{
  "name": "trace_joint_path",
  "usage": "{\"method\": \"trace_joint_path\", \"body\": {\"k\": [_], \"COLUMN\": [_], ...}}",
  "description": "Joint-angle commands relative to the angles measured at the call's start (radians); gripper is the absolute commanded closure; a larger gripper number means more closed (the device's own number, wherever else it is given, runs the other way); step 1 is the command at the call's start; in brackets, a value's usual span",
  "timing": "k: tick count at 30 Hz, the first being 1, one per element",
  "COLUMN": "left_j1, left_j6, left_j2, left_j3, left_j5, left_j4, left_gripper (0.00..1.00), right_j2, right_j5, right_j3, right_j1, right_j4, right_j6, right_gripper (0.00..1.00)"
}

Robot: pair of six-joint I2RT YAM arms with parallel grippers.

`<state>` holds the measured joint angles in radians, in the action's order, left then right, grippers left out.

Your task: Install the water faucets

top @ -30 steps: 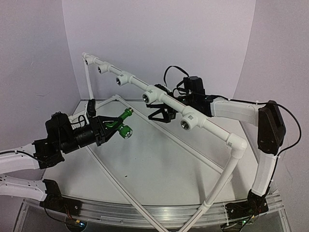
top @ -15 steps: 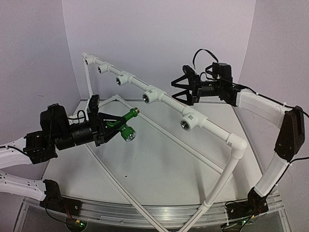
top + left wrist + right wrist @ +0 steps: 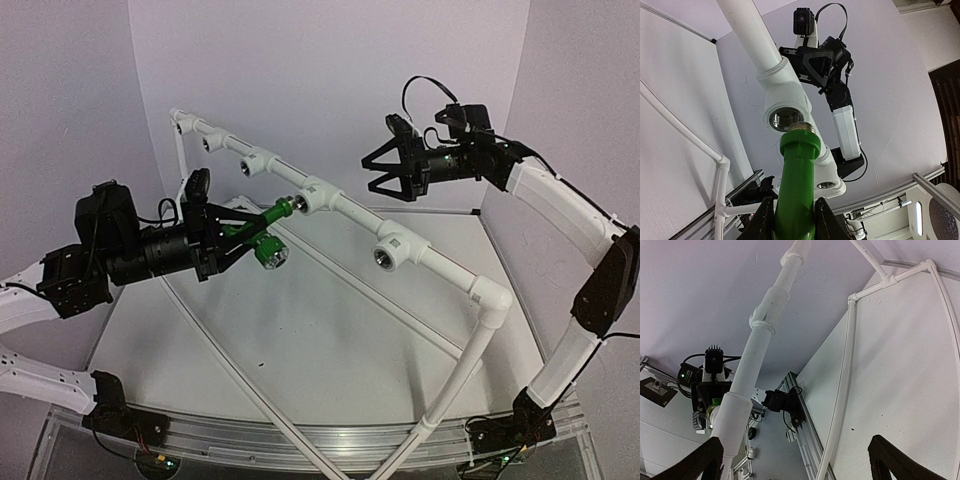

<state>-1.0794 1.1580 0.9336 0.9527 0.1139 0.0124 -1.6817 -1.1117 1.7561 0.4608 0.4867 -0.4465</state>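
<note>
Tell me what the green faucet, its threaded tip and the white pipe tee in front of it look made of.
Green faucet: looks like moulded plastic, an even bright green with a soft sheen.
Threaded tip: probably metal, pale and ribbed, with small glints.
White pipe tee: likely plastic, smooth glossy white. The ribbed ring inside its socket looks metallic.

You had the faucet held in your left gripper, its tip just before the opening of the fourth tee along the raised pipe, above the table. Your right gripper hung behind that pipe, further right, apart from it.
</note>
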Motion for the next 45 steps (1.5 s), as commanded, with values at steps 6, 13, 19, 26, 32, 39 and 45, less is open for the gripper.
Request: {"method": "trace_joint_path", "body": {"k": [6,13,19,26,32,39,45], "left_j1": [-0.008,-0.008,-0.010,-0.013,-0.019,-0.019,-0.020], "left_j6": [0.000,-0.019,-0.019,-0.020,-0.019,-0.004,0.031], "left_j2": [0.034,0.038,0.057,0.073,0.033,0.061,0.081], "left_j3": [0.074,0.073,0.083,0.096,0.086,0.132,0.154], "left_j5": [0.005,-0.014,-0.018,-0.030,-0.095,-0.083,-0.047], "left_j4": [-0.009,-0.009,-0.048,-0.067,-0.067,0.006,0.046], "left_gripper": [1.00,1.00,1.00,1.00,1.00,1.00,1.00], "right_j2": [0.026,0.030,0.034,0.035,0.048,0.048,0.041], "right_j5": [0.020,0.028,0.015,0.019,0.017,0.022,0.034], "right_j3": [0.107,0.142,0.156,0.155,0.143,0.135,0.141], "right_j1": [0.093,0.186,0.196,0.224,0.242,0.258,0.262], "right_j4": [0.228,0.307,0.349,0.377,0.389,0.391,0.389], "right_j6": [0.184,0.246,0.277,0.296,0.314,0.317,0.311], "right_gripper": [0.02,0.02,0.07,0.19,0.32,0.45,0.52]}}
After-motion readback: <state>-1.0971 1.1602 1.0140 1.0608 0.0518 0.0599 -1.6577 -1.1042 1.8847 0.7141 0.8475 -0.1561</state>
